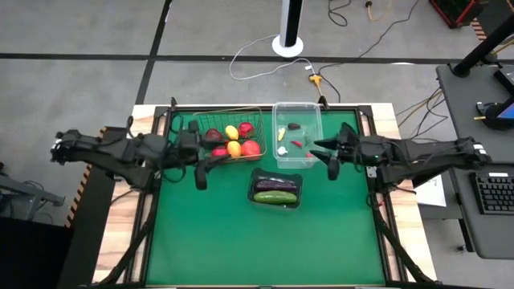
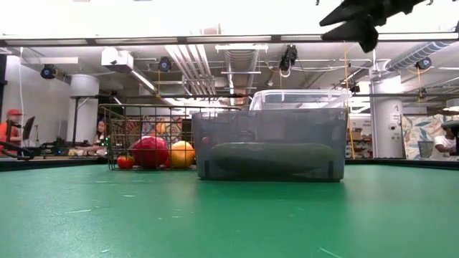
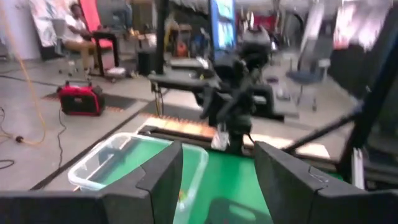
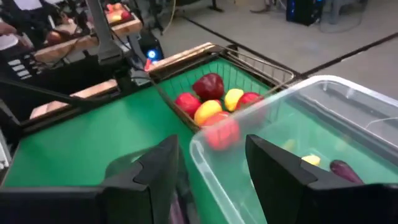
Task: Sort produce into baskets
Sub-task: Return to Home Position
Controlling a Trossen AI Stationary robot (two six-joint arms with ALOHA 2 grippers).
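The wire basket (image 1: 229, 120) at the back holds a yellow lemon (image 1: 231, 132), an orange fruit (image 1: 234, 148) and red and dark-red round ones (image 4: 209, 85). The clear tub (image 1: 297, 112) to its right holds small pieces: a dark eggplant (image 1: 295, 126), a white garlic (image 1: 281, 132) and a red chili (image 1: 297, 144). The dark tray (image 1: 277, 178) in front holds a purple eggplant (image 1: 275, 185) and a green cucumber (image 1: 275, 197). My left gripper (image 1: 205, 167) is open and empty in front of the basket's left end. My right gripper (image 1: 328, 156) is open and empty by the tub's right front corner, raised above the table (image 2: 337, 21).
The green mat (image 1: 265, 241) lies bare in front of the tray. In the low view the tray (image 2: 269, 154) stands before the tub, and the basket (image 2: 150, 140) is to its left. People sit in the room beyond the table (image 2: 11, 129).
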